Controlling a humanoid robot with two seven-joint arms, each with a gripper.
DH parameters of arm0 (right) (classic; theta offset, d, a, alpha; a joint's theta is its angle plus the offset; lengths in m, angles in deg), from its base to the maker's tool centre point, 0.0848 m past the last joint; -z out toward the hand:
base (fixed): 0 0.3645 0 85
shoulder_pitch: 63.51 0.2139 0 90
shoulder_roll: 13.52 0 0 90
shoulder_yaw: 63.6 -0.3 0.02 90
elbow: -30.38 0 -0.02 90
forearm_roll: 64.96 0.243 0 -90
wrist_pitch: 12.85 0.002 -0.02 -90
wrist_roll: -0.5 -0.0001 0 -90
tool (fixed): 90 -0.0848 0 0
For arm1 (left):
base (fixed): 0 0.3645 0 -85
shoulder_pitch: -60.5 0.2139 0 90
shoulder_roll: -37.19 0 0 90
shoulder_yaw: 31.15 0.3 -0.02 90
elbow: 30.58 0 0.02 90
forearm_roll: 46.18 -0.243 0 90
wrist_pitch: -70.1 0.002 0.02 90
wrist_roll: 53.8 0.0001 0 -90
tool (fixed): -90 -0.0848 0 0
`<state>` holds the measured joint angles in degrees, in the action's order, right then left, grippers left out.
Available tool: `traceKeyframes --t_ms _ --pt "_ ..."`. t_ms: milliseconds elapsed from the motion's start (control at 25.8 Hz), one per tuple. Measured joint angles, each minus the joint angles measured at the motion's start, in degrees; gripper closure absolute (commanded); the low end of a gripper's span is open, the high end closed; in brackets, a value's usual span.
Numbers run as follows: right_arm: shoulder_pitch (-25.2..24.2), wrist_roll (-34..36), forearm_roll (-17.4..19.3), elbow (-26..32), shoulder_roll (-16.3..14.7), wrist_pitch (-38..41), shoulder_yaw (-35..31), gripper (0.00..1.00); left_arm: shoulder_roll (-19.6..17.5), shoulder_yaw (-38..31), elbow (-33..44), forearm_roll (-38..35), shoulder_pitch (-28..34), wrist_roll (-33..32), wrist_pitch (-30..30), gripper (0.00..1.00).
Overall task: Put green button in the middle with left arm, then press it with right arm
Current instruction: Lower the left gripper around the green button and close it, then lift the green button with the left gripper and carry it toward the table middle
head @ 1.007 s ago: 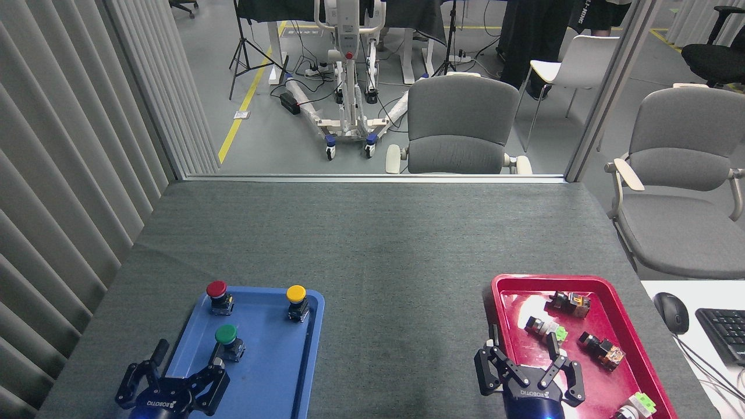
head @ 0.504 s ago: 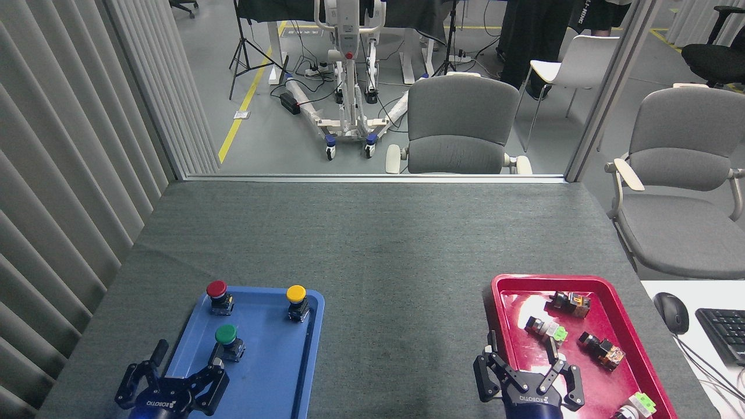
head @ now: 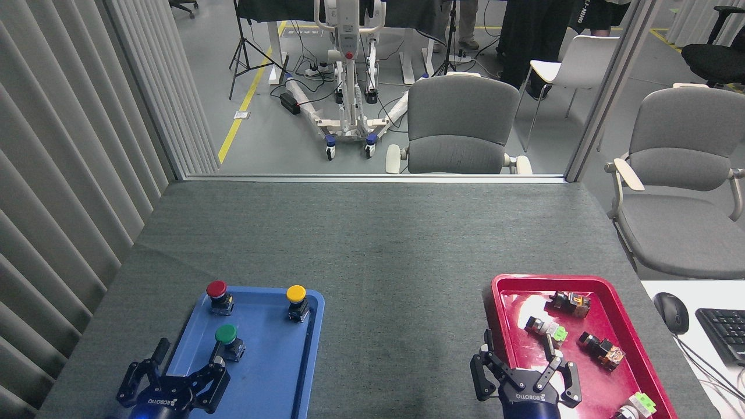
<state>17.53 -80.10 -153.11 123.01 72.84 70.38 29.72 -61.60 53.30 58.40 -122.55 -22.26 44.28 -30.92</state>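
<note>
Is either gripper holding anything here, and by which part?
Nothing held. Left gripper and right gripper are open and empty; the green button stands untouched on the blue tray.

We lose both arms below the bottom edge near the trays; a small part [head: 634, 405] in the red tray [head: 500, 291] is cropped too

head height, facing forward and down
</note>
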Motion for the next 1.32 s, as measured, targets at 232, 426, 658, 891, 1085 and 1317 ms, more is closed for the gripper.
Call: traceKeyframes --t_ms 232,426,658,891,1085,1317 --pt "-2.40 -0.28 -1.10 0.05 0.28 -0.35 0.76 0.01 0.00 0.02 -0.01 0.01 -0.02 0.00 0.00 0.00" --pt "-3.52 -0.47 -1.85 0.10 0.79 -1.52 1.47 0.01 -0.09 0.02 -0.40 0.06 -0.05 0.00 0.00 0.00" --pt "-3.69 -0.16 -2.23 0.80 1.34 -1.60 1.84 0.01 -0.25 0.34 -6.30 -0.03 -2.09 -0.20 0.00 0.00" --pt "-4.07 0.08 -2.34 1.34 1.05 -1.43 1.95 0.01 -0.53 1.47 -13.86 -0.21 -5.75 -0.25 -0.28 0.00" --pt "-4.85 0.15 -3.25 2.19 1.08 -1.35 1.96 0.01 -0.59 3.88 -19.44 -0.67 -9.09 -0.25 -0.61 0.00" --pt "-5.67 0.23 -4.44 2.90 1.30 -1.07 1.89 0.01 -0.71 5.98 -23.49 -0.87 -12.35 -0.22 -0.68 0.00"
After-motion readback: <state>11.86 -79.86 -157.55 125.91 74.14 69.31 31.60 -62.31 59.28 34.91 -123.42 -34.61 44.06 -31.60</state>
